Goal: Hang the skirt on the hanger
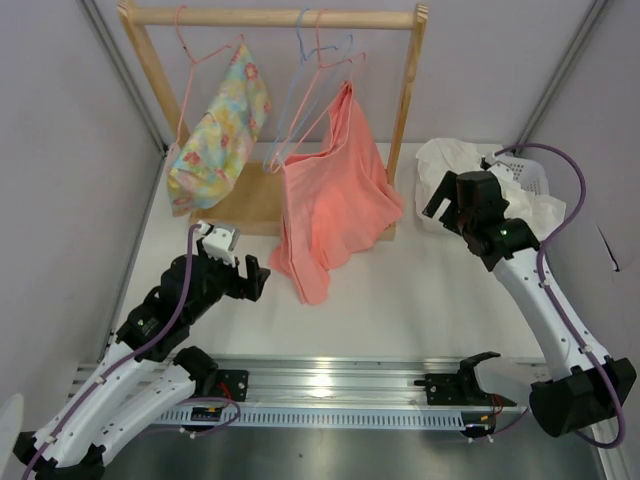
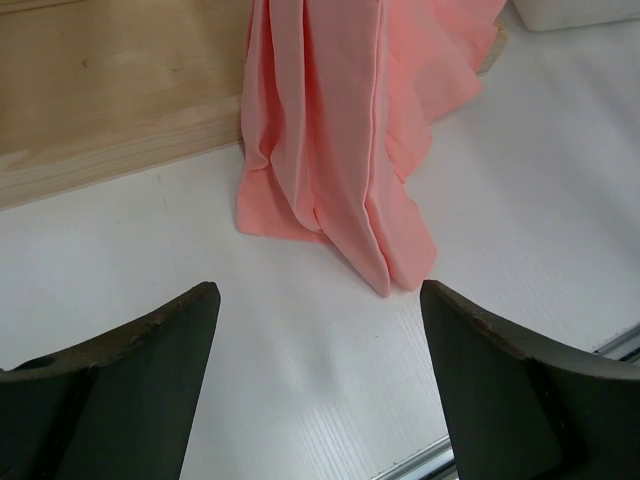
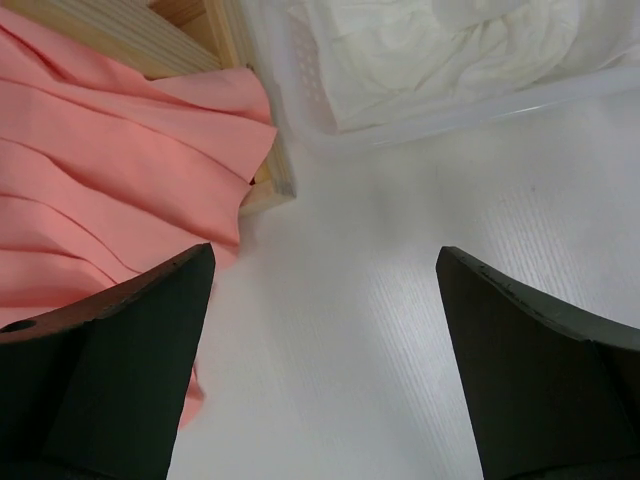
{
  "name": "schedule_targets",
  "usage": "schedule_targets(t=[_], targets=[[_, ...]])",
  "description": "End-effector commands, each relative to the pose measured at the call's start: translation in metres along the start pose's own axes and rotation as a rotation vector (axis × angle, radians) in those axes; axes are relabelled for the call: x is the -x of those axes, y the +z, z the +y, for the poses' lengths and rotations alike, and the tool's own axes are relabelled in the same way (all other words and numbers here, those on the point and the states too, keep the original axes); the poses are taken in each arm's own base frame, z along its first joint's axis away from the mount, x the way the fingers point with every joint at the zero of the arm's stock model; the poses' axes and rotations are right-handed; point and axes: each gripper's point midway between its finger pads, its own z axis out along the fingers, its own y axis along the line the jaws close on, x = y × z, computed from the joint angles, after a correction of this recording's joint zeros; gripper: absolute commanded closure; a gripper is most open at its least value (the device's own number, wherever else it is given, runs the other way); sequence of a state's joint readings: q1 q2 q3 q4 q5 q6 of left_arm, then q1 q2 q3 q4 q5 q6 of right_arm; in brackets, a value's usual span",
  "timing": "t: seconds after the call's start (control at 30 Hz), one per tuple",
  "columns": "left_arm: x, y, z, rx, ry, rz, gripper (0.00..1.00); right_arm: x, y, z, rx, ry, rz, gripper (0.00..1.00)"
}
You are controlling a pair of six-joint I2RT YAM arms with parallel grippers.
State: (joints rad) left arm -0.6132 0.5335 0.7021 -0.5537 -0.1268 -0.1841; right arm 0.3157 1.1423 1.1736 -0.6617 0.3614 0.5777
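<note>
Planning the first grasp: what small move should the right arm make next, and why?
Probably ease the right gripper forward over the basket wall toward the skirt: its jaws stand open and empty above the table, and the skirt lies bunched in the basket just ahead.

1. A wooden clothes rack (image 1: pixel 270 16) stands at the back of the white counter (image 1: pixel 400 300).
2. A floral yellow-green garment (image 1: pixel 215 130) hangs at its left.
3. A salmon-pink garment (image 1: pixel 330 195) hangs mid-rack, its hem pooled on the counter.
4. A white plastic basket (image 1: pixel 538 182) sits right of the rack.
</note>
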Motion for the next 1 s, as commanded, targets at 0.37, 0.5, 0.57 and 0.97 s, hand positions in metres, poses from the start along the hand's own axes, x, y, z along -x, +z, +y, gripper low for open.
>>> schedule_targets(t=[0.37, 0.5, 0.57, 0.97], targets=[[0.009, -0.001, -0.008, -0.04, -0.019, -0.05, 0.13, 0.053, 0.152, 0.017, 0.061, 0.017, 0.124, 0.21], [0.008, -0.001, -0.007, -0.035, -0.021, -0.052, 0.12, 0.033, 0.19, 0.023, 0.029, -0.009, 0.174, 0.22], [0.008, -0.001, -0.008, -0.041, -0.019, -0.051, 0.12, 0.014, 0.208, 0.018, -0.026, -0.022, 0.229, 0.22], [0.007, 0.0, -0.006, -0.032, -0.021, -0.044, 0.12, -0.033, 0.228, -0.023, -0.139, 0.043, 0.277, 0.27]])
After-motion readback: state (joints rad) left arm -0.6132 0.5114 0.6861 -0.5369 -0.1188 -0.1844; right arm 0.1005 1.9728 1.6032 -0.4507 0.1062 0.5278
